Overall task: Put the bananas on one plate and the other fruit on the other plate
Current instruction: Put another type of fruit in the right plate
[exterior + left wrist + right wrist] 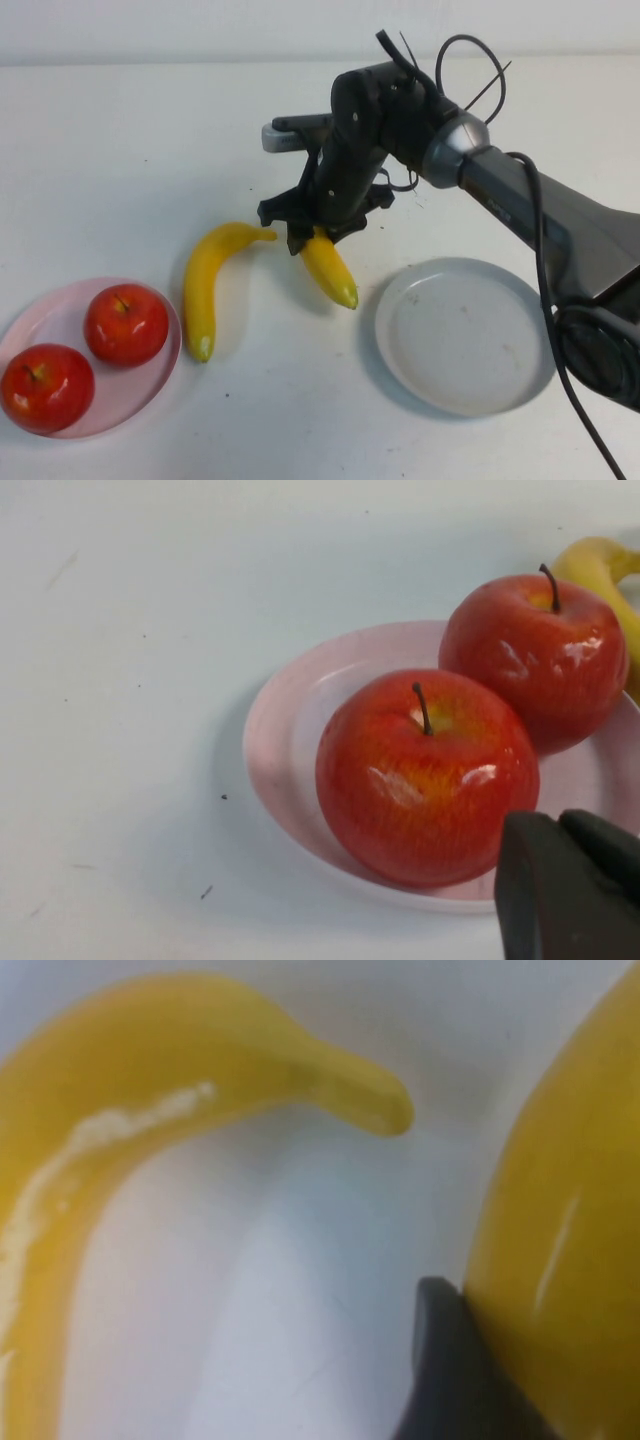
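Note:
Two red apples [126,323] [47,387] sit on the pale pink plate [55,305] at the front left. The grey plate [465,335] lies bare at the front right. Two yellow bananas lie on the table between the plates. My right gripper [312,238] is down on the middle of the right banana [330,268], shut on it; one finger [450,1370] presses against its side [570,1230]. The left banana [205,285] lies free beside it. My left gripper [562,822] is shut and empty, raised above the table, away from the apples.
The white table runs bare behind and to the left of the fruit. The right arm's cables loop above its wrist [470,60]. The left banana's curved tip [385,1105] lies close to the held banana.

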Tool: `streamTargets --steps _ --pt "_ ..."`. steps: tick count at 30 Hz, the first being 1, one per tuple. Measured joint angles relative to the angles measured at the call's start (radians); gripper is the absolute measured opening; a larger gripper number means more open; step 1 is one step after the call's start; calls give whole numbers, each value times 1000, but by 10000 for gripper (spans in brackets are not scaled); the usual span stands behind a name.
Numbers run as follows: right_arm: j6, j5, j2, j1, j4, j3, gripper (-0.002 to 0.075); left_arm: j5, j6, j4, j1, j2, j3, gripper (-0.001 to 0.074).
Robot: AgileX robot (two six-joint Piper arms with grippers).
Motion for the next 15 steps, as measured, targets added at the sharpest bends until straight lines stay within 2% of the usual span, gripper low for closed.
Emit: streamTargets --steps 9,15 --pt "-68 11 -166 1 -6 -3 302 0 0 0 0 0 0 -4" --pt "-71 11 -420 1 -105 185 302 0 0 0 0 0 0 -4"
